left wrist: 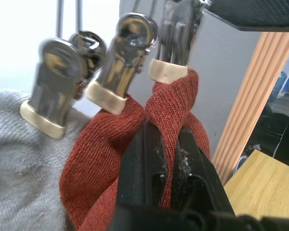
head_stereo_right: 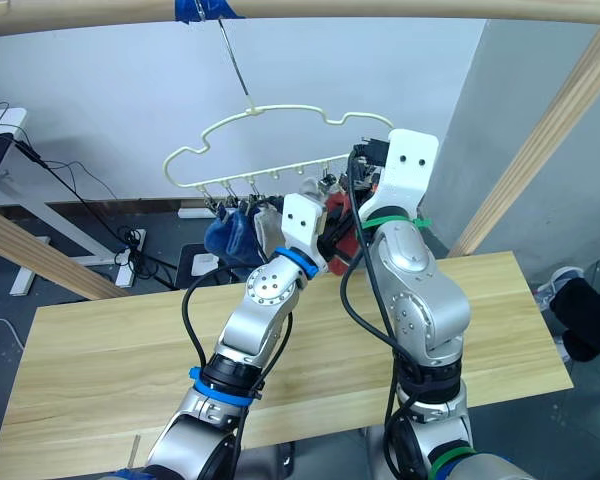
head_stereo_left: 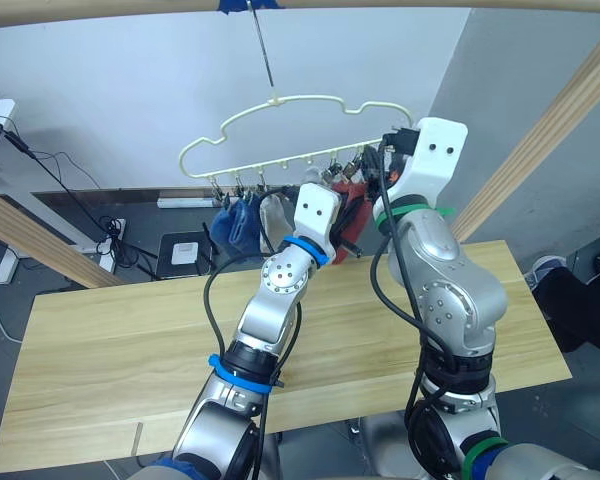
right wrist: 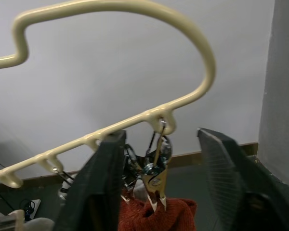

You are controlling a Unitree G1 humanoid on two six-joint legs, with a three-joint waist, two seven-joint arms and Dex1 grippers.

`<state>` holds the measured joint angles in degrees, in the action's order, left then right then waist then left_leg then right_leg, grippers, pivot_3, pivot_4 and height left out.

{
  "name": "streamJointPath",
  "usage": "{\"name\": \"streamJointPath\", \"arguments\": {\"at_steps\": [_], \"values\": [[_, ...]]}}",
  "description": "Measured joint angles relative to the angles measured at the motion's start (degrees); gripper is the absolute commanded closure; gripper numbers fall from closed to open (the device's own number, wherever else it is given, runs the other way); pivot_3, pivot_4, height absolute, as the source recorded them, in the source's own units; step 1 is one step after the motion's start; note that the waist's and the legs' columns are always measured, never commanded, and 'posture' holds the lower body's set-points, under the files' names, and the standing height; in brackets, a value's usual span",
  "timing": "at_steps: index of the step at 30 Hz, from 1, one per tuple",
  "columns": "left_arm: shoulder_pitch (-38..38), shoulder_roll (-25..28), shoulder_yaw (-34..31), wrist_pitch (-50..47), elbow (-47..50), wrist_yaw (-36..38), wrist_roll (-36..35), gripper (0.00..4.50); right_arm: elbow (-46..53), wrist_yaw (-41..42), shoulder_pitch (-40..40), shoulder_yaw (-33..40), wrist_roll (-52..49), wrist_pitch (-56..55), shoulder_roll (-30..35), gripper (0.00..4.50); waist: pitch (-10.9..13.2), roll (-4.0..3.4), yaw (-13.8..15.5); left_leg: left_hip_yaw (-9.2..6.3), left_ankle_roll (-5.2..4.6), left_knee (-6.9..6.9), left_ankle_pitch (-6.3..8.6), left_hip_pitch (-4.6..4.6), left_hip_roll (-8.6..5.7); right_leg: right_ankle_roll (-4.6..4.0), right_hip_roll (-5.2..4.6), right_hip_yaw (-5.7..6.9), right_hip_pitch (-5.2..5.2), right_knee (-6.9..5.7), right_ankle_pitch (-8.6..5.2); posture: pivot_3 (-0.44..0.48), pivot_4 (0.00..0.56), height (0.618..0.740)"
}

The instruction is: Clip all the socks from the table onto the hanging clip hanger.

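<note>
1. I see the pale yellow plastic clip hanger with the wavy cloud outline (head_stereo_left: 280, 135) hanging by its metal hook from a thick wooden pole with blue tape (head_stereo_left: 248, 5) that runs overhead.
2. Along the hanger's lower bar hang the blue knit socks (head_stereo_left: 235, 220), a light grey knit sock (head_stereo_left: 278, 215) and the rust-red knit socks (head_stereo_left: 352, 222), each pinched by a small metal clip (left wrist: 116, 62).
3. My left gripper (left wrist: 161, 159) has its jaws clamped on one rust-red sock, just under the clip at the end of the row; the fabric runs up between the two black fingers into that clip.
4. My right gripper (right wrist: 160, 183) sits at the hanger's right end with its jaws apart, one finger on each side of the end clip and touching nothing I can make out.
5. The long light wooden plank worktop (head_stereo_left: 110, 360) lies below both arms, its grain showing.
6. Behind it stands a pale wall, with cables and a power strip (head_stereo_left: 115, 235) on the dark floor, and slanted wooden beams (head_stereo_left: 550, 125) on both sides.
</note>
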<state>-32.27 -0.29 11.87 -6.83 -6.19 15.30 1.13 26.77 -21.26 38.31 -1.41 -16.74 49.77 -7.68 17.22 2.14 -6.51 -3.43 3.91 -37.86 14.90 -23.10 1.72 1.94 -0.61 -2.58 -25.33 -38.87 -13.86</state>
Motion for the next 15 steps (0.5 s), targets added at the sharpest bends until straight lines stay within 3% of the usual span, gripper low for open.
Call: {"name": "streamJointPath", "arguments": {"at_steps": [2, 15], "values": [[-0.2, 0.1, 0.0, 0.1, -0.2, 0.4, 0.0, 4.5, 0.3, 0.5, 0.0, 0.2, -0.3, 0.0, 0.0, 1.91, 0.0, 0.0, 0.0, 0.0, 0.0, 0.0, 0.0, 0.0, 0.0, 0.0, 0.0, 0.0, 0.0, 0.0, 0.0, -0.178, 0.267, 0.74], [2.0, 5.4, 0.0, -3.3, 2.9, 9.0, -3.6, 0.62, 4.6, 7.8, -3.0, 2.7, -2.8, 1.3, 2.8, 1.85, 0.0, -0.02, -0.2, 0.01, 0.0, 0.02, 0.0, 0.0, 0.02, 0.0, 0.02, -0.01, -0.01, 0.01, 0.0, -0.168, 0.254, 0.74]]}}
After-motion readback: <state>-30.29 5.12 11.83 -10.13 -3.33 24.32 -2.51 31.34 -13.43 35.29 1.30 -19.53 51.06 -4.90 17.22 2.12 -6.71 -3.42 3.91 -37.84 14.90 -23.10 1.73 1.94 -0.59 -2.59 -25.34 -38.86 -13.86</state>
